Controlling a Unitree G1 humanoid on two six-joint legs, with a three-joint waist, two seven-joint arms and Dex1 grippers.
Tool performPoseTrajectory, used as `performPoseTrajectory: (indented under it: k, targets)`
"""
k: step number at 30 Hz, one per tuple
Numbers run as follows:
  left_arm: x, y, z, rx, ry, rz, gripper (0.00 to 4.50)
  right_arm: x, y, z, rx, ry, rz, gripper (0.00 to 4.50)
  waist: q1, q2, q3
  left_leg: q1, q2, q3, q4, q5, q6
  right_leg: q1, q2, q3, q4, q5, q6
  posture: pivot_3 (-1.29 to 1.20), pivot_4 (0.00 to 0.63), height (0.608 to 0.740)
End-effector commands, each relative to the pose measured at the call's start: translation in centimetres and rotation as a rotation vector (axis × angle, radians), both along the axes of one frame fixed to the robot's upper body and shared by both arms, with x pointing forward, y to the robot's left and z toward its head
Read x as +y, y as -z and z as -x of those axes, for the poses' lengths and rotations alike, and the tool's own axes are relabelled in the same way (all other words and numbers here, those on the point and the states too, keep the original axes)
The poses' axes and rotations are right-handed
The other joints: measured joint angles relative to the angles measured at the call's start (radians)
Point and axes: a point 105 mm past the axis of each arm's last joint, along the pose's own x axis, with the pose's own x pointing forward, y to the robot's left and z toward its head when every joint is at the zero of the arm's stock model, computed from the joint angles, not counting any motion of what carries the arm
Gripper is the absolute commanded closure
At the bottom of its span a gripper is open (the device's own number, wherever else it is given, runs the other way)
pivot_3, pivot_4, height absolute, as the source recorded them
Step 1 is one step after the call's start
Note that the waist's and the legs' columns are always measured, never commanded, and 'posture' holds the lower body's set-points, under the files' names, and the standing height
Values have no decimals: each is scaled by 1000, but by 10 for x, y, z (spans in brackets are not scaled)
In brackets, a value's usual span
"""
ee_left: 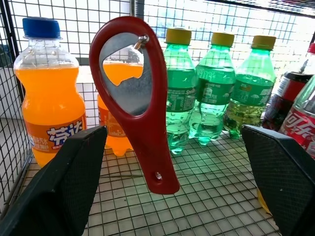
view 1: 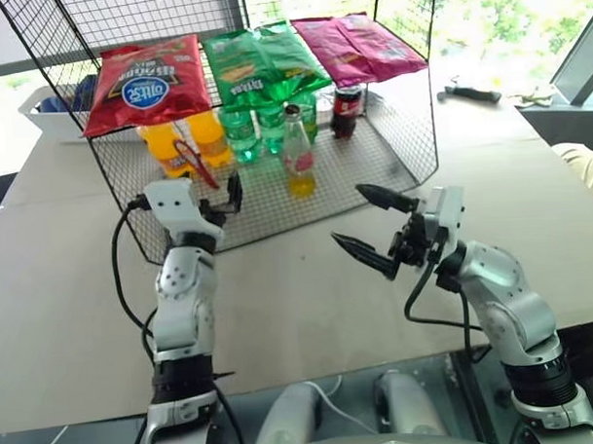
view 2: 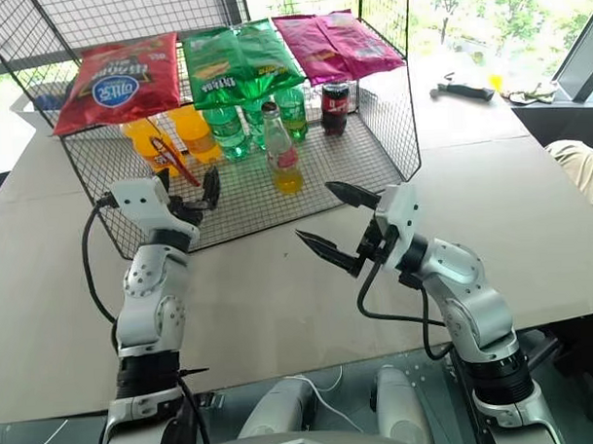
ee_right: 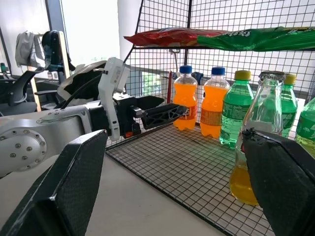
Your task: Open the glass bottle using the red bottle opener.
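Left gripper point(view 1: 206, 191) wide open, lined up on hanging red bottle opener point(ee_left: 135, 93); center handle between fingers before closing. Right gripper point(view 1: 374, 223) wide open, empty, near glass bottle point(view 1: 297, 154).

glass bottle point(view 1: 297, 152) in wire rack point(view 1: 373, 171) | red bottle opener point(view 1: 196, 164) to its left

Both arms are clad in silver-grey metal shells with rounded joint housings, and small dark screw heads are set in rings on them. A black ribbed cuff is fitted low on each arm. The left pincer point(view 1: 210, 200) is carried on a white box-shaped wrist block, and its two black fingers point(ee_left: 59, 191) are faced with finely textured pads. The right pincer point(view 1: 373, 222) is built the same, with long pointed black fingers. A black cable is looped beside each wrist block.
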Motion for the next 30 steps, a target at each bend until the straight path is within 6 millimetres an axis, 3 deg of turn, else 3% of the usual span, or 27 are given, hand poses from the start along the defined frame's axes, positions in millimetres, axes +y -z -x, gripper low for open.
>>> performPoseTrajectory:
  k: [1,17,21,27,28,30]
  targets:
    - [5,-17,-3,-71,-42,3,0,-1,-10,4,-56,-1,-10,85,1,0,0,0,0,0,0,0,0,0,0,0,0,0,0,0,150,740]
    - [15,-29,-17,-120,-103,44,0,-2,-9,1,-69,24,0,85,0,-1,0,0,-1,0,0,0,0,0,0,0,0,0,0,0,150,740]
    - [10,-33,-17,-141,-77,48,1271,-2,-12,1,-75,23,-9,0,1,-1,0,0,-1,0,0,0,0,0,0,0,0,0,0,0,150,740]
    - [7,-35,-17,-152,-63,49,4225,-2,-18,1,-87,18,-30,0,-2,-1,0,0,-1,0,0,0,0,0,0,0,0,0,0,0,150,740]
    - [7,-36,-17,-153,-62,48,4437,-2,-18,1,-88,17,-31,0,-1,-1,0,0,-1,0,0,0,0,0,0,0,0,0,0,0,150,740]
    - [7,-36,-17,-155,-62,48,4437,-2,-19,1,-90,15,-33,0,0,-1,0,0,-1,0,0,0,0,0,0,0,0,0,0,0,150,740]
